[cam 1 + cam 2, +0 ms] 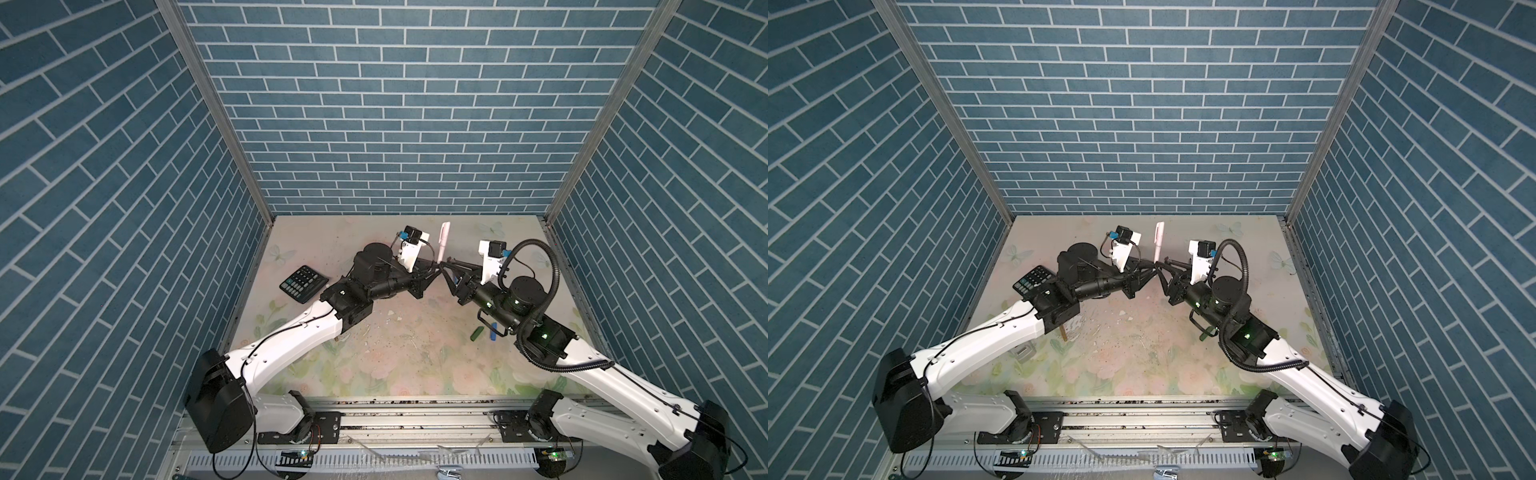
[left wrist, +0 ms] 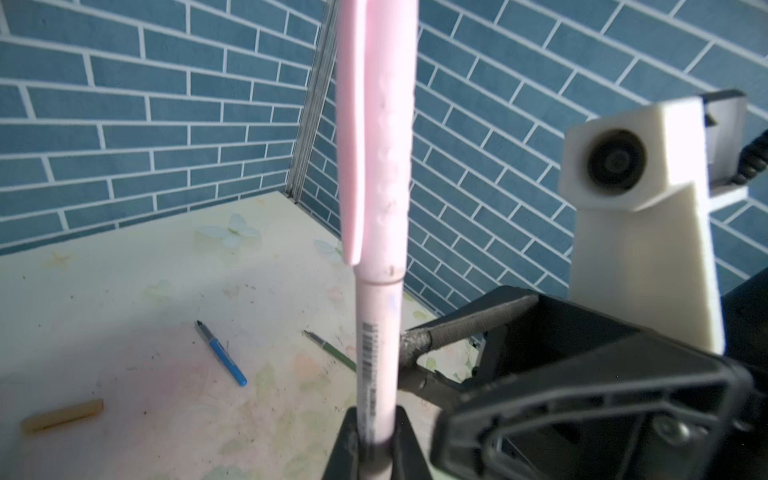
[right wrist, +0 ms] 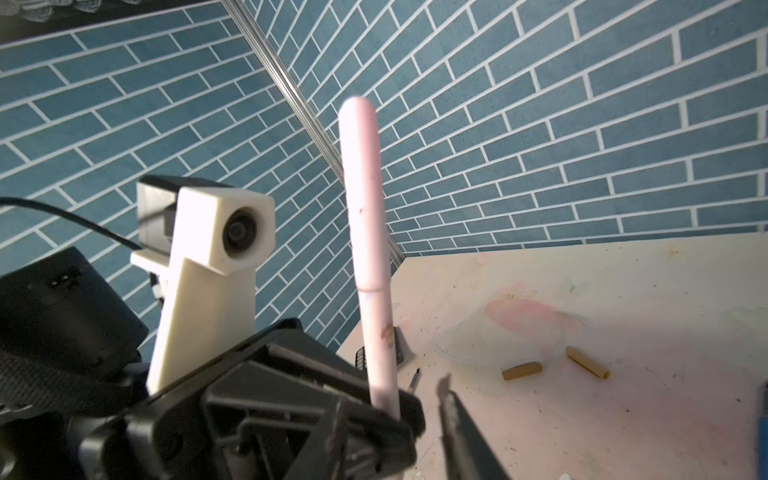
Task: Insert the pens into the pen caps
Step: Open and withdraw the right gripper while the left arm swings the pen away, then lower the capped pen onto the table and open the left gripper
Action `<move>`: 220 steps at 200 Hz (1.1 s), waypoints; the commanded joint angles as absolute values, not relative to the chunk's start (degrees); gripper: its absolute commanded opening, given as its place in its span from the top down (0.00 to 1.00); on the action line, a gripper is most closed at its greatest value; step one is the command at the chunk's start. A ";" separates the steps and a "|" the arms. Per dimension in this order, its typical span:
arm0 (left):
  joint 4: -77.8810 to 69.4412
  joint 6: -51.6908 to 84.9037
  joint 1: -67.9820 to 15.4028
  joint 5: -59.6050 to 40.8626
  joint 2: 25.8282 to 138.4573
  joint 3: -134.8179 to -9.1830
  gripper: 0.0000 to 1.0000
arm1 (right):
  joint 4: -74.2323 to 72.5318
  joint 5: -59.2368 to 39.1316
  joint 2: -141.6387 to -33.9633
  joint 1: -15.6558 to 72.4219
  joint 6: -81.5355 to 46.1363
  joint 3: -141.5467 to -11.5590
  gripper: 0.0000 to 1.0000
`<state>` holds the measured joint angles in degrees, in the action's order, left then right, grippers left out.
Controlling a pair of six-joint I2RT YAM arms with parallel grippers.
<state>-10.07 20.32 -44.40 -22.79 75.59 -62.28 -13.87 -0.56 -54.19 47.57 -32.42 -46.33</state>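
Pen (image 2: 376, 353) in pink stands upright mid-frame, pink cap (image 2: 382, 145) seated on top, its lower barrel clenched in the left tool (image 2: 374, 449). Right tool (image 2: 409, 359) gapes just beside it, holding nothing. Likely light, stiff, slick; grip the barrel, not the cap.

A black calculator (image 1: 302, 284) lies flat near the left edge of the table (image 1: 374, 361), toward the back and askew to it. The tabletop has a pale flower print, scuffed and speckled with dark specks. Blue brick-pattern walls (image 1: 395, 104) stand on its left, back and right edges. A metal rail (image 1: 415, 415) runs along the front.
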 commanded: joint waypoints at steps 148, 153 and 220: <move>-5.85 23.98 -37.55 -13.01 73.21 -58.37 1.00 | 9.25 7.80 -53.76 48.00 -19.27 -59.54 0.60; -2.54 24.86 -36.29 -11.02 74.39 -59.81 1.00 | 9.30 9.44 -53.23 47.85 -19.34 -58.52 0.59; 31.29 18.60 -20.86 -7.33 103.23 -83.71 1.00 | 13.68 10.00 -49.66 40.94 -25.12 -48.75 0.57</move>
<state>14.37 24.47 -23.14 -12.32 95.39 -77.34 11.18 9.26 -51.64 43.18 -21.76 -51.13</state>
